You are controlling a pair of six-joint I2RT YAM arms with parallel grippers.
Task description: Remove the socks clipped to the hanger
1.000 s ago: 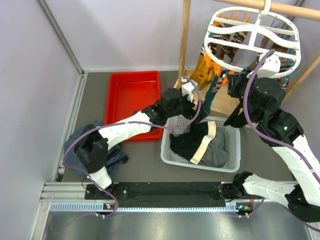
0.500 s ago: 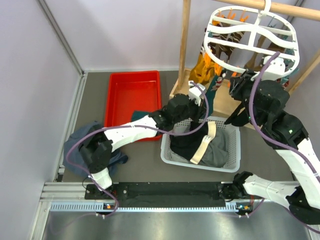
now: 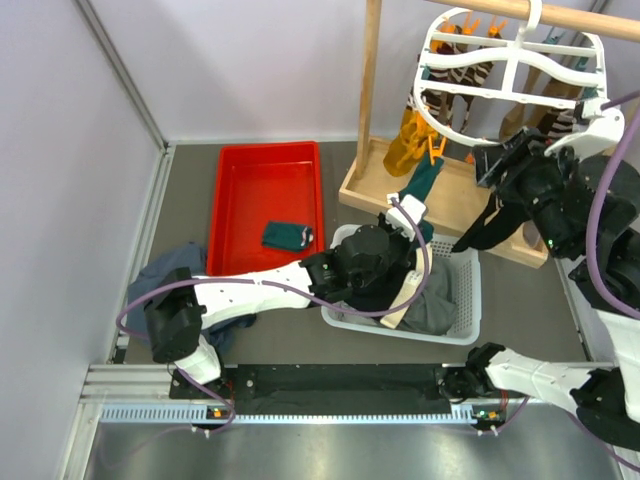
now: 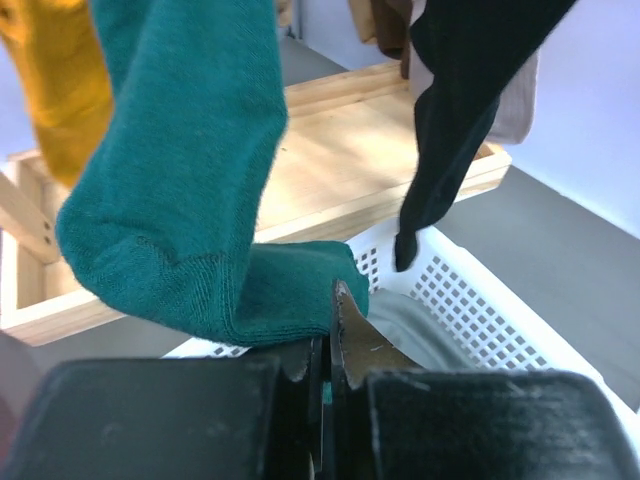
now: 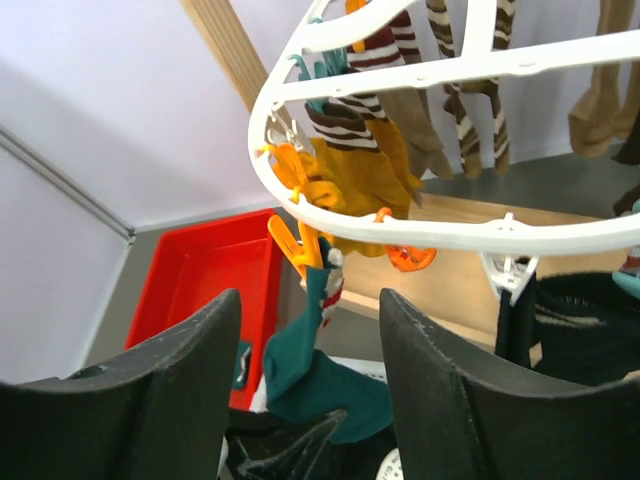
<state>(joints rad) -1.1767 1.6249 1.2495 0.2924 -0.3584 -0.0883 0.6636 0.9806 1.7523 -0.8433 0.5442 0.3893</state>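
The white hanger point(image 3: 510, 70) hangs from the wooden pole with socks clipped round its rim: mustard point(image 3: 412, 140), striped point(image 3: 470, 75) and a black one point(image 3: 478, 232). A dark teal sock point(image 3: 422, 180) hangs stretched from an orange clip point(image 5: 295, 240). My left gripper point(image 3: 405, 215) is shut on its toe point(image 4: 290, 300) above the basket. My right gripper point(image 3: 497, 160) stands open just under the hanger rim point(image 5: 450, 235), its fingers to the right of the teal sock point(image 5: 310, 370) and apart from it. Another teal sock point(image 3: 287, 236) lies in the red tray point(image 3: 240, 170).
A white basket point(image 3: 465, 300) of dark clothes sits under the left gripper. The wooden rack's upright point(image 3: 370, 90) and base point(image 3: 460, 205) stand behind it. A blue-grey garment point(image 3: 160, 280) lies at the left by the wall.
The left gripper shut on the teal sock's toe and rose a little. The right gripper opened and pulled back to the right; the hanger swung right.
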